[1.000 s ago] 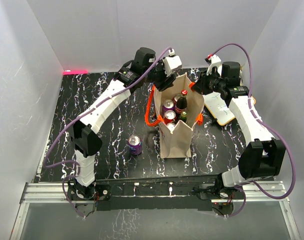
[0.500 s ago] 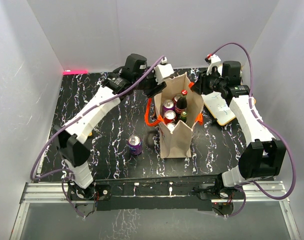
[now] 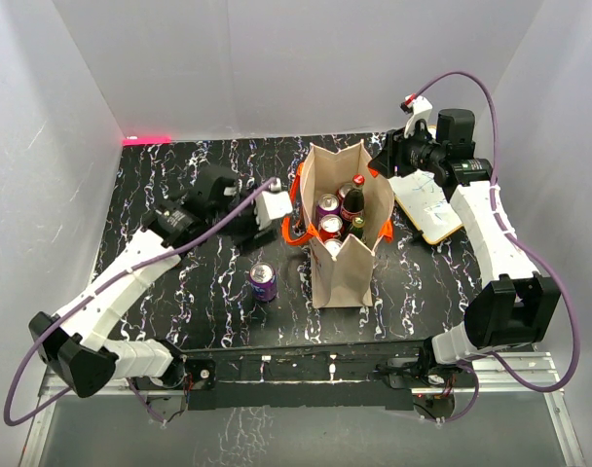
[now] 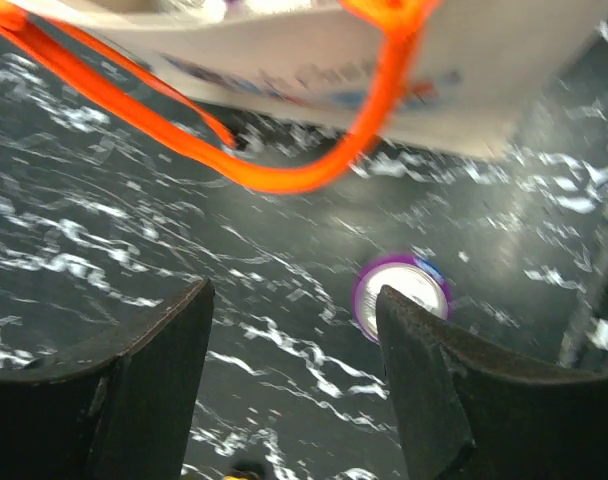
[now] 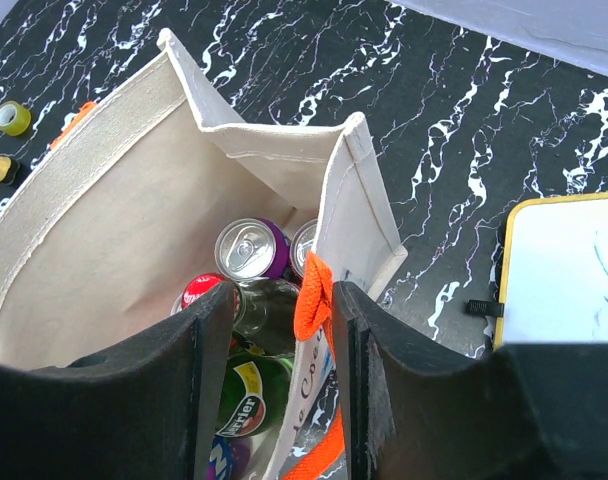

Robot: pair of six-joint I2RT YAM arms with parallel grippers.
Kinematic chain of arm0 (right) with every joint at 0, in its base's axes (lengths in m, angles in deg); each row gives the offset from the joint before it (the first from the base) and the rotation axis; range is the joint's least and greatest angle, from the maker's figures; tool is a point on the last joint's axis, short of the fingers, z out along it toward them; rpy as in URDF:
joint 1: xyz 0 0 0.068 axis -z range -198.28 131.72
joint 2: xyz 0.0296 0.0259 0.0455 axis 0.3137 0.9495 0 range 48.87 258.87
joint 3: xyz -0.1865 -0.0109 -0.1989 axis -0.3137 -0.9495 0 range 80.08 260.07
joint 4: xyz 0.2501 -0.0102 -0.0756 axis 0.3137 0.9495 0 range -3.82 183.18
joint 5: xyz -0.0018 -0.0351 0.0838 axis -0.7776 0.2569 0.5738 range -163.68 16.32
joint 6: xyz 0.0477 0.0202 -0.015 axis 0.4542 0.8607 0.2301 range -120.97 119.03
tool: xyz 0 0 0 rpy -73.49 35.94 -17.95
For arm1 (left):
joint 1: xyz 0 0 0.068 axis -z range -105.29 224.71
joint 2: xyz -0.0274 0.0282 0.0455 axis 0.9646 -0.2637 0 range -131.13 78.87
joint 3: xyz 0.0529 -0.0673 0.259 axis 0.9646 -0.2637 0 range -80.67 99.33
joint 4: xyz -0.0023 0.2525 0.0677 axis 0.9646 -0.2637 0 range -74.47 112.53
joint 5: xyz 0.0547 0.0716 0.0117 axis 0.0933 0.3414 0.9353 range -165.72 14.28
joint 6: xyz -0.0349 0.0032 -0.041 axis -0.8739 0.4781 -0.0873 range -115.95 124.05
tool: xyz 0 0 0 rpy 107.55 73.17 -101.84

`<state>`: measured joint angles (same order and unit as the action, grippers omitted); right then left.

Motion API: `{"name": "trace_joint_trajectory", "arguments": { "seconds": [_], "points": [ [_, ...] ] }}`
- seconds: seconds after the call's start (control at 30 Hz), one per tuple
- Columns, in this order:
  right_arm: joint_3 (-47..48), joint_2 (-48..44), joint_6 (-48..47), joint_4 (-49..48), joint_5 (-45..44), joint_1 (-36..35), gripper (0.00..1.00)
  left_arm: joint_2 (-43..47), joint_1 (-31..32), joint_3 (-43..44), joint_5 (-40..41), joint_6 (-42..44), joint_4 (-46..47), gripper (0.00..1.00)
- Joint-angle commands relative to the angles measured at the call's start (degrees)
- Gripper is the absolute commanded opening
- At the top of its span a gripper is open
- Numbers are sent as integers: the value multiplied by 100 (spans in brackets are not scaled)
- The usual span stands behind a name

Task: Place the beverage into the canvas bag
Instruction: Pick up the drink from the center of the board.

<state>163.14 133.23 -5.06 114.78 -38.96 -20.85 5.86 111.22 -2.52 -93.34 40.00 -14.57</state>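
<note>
my left claw [image 4: 292, 296] hangs wide open and empty over the black marbled table [image 3: 179, 165]. the purple drink can [image 3: 263, 282] stands upright on the table, outside and just left of the tall beige canvas bag [image 3: 340, 268], which stands open with cans and bottles [image 3: 351, 202] inside. my right claw [image 5: 282, 298] straddles its far rim, partly open; i cannot tell if it grips.

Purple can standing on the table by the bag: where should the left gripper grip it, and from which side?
Grip the purple can across its round side wall, coming down from above with the open left gripper. It stands upright, lid up, apart from the canvas bag, so there should be room on either side.
</note>
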Motion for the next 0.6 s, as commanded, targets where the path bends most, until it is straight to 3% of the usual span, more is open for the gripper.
{"name": "trace_joint_trajectory", "arguments": {
  "seconds": [0.0, 0.3, 0.57],
  "points": [
    [46, -209, 46, -215, 89, -7, 47, 300, -13, -804, -554, 389, -621, 67],
    [-362, -620, 154, -343, -23, -11, 48, 67, -13, -1504, -1037, 708, -905, 81],
    [-413, -764, 146, -318, -90, -14, 49, -480, -8, -1604, -957, 633, -473, 97]
  ]
}}
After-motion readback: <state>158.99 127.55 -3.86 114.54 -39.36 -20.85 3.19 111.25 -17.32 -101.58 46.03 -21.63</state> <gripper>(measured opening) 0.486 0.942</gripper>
